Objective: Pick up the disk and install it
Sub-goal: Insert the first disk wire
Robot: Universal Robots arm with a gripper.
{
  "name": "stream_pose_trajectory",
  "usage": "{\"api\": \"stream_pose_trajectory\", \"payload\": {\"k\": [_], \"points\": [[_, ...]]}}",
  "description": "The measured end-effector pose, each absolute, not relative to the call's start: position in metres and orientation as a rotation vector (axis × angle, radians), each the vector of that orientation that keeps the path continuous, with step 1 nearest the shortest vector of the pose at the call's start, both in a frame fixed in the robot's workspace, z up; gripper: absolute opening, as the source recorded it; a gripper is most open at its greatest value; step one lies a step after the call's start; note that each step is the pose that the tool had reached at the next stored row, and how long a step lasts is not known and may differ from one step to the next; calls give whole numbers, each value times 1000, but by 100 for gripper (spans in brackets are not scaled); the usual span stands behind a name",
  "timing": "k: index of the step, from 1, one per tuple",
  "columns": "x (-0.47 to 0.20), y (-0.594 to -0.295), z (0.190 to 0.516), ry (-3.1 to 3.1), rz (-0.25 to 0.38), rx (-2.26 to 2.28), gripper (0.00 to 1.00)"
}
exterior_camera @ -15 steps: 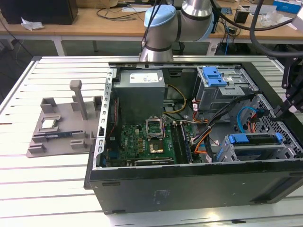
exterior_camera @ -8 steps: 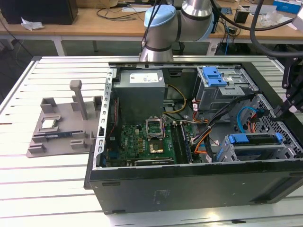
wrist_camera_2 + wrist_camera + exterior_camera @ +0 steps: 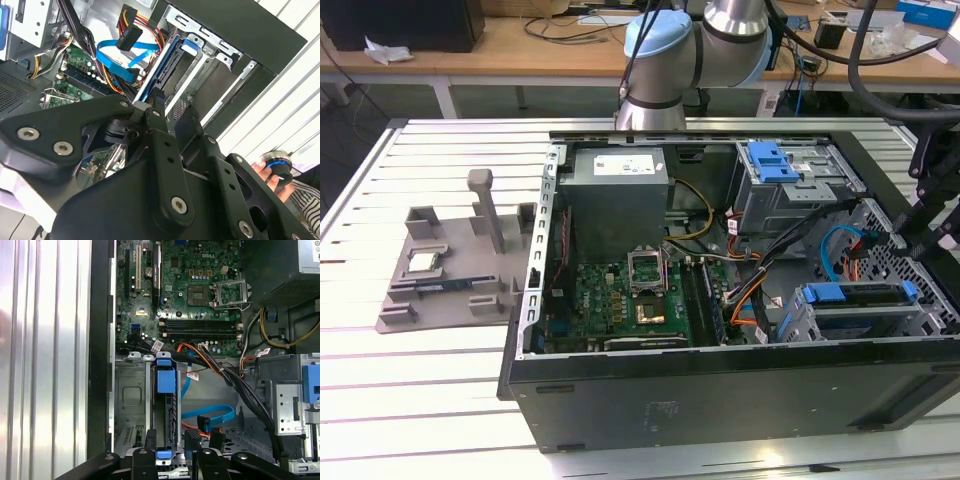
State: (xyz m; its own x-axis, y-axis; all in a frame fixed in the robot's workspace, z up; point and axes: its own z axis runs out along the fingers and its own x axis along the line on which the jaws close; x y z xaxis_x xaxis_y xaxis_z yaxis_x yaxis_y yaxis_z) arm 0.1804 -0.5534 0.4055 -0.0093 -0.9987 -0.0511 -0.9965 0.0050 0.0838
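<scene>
The disk (image 3: pixel 855 296) stands on edge in the lower drive bay, at the front corner of the open computer case (image 3: pixel 720 400) on the exterior view's right. Its blue carrier frame runs along the top. In the first wrist view the disk (image 3: pixel 166 381) sits between the bay's metal rails. My gripper (image 3: pixel 171 441) hovers over its near end, open, one finger on each side and nothing held. The second wrist view shows the gripper (image 3: pixel 172 107) above the disk's blue edge (image 3: pixel 160 65). In the exterior view my gripper (image 3: pixel 925 235) hangs over the case's side wall.
A bare blue bracket (image 3: pixel 770 160) lies on the upper drive cage. Blue and black cables (image 3: pixel 210 415) loop beside the bay. The motherboard (image 3: pixel 630 300) covers part of the case floor. A grey fixture (image 3: pixel 450 270) stands on the slatted table. A hand (image 3: pixel 272 172) holds a round knob nearby.
</scene>
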Motion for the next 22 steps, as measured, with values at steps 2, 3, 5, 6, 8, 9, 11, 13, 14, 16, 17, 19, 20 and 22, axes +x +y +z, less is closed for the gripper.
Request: {"api": "stream_pose_trajectory", "payload": {"k": [2,3,5,6,8,9,11,13,14,16,17,19,20,22], "points": [[182,-553,405,-2210,-149,2195,36],[182,-553,405,-2211,-149,2195,36],[185,-552,405,-2211,-149,2195,36],[186,-552,405,-2211,-149,2195,36],[188,-550,405,-2211,-149,2195,36],[190,-549,405,-2211,-149,2195,36],[193,-547,405,-2211,-149,2195,36],[194,-546,404,-2211,-149,2195,36],[195,-544,404,-2211,-149,2195,36],[196,-541,403,-2211,-149,2195,36],[196,-540,402,-2211,-149,2195,36],[196,-537,400,-2210,-149,2195,36],[196,-536,398,-2210,-149,2195,36],[196,-533,392,-2211,-149,2195,36]]}}
